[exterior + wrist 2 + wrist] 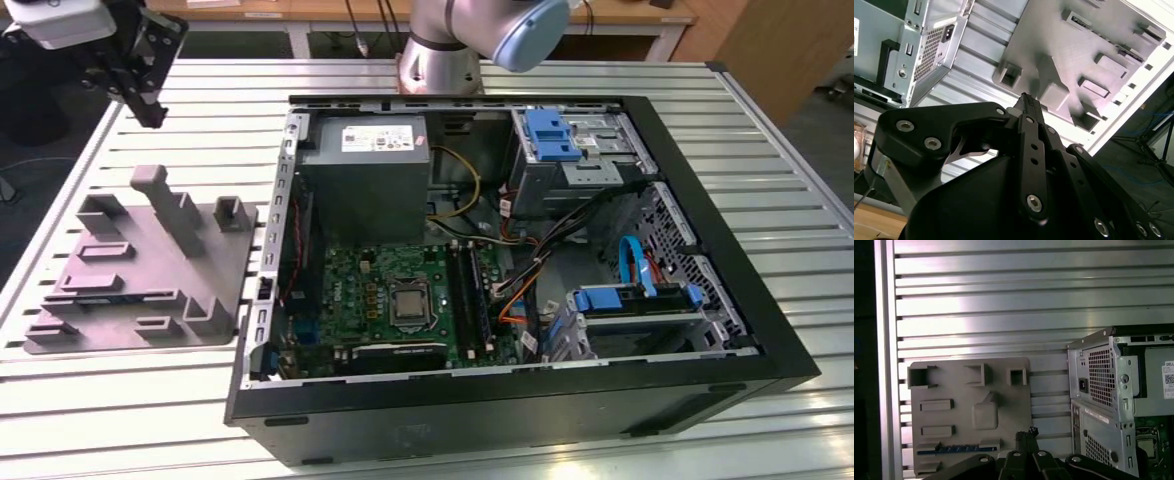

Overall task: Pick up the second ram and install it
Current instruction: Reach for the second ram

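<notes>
The second ram (956, 448) stands on its long edge in a long slot along one edge of the grey holder (954, 385), seen as a blue-green strip in the first wrist view. The holder sits on the table (134, 420) near the edge on the exterior view's left, just beside the open computer case (534, 400).

The gripper (144, 105) hangs well above the table near its far corner on the exterior view's left, high over the holder's far end. Its fingers (1031, 145) are pressed together with nothing between them, as both wrist views show. They are well apart from the stick and do not touch it or the holder.

Inside the case, the motherboard (387, 290) lies face up below the grey power supply box (367, 170).
</notes>
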`<state>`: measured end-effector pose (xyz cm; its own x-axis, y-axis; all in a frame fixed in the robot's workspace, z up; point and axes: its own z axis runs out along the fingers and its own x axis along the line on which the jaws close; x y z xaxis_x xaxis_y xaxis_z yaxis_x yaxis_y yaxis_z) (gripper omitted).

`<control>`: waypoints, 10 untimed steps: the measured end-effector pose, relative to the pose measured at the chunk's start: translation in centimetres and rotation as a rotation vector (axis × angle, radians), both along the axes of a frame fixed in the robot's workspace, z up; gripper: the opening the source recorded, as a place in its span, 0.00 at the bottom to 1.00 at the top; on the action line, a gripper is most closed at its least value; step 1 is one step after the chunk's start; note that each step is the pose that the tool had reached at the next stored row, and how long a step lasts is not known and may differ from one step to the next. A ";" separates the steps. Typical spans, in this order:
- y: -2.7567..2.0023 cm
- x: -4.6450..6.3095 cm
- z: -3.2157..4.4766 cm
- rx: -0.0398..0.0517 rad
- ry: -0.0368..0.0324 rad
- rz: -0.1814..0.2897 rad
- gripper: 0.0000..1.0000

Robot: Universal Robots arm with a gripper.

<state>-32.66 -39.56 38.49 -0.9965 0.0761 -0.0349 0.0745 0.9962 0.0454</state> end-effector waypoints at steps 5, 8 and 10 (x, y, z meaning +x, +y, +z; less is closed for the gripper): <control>0.01 -1.1 -0.08 0.0000 -0.0001 0.000 0.10; 0.01 -1.7 -0.14 -0.0001 -0.0001 0.000 0.10; 0.02 -2.1 -0.20 0.0000 -0.0002 0.000 0.10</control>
<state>-34.81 -39.54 38.30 -0.9965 0.0762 -0.0351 0.0746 0.9962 0.0454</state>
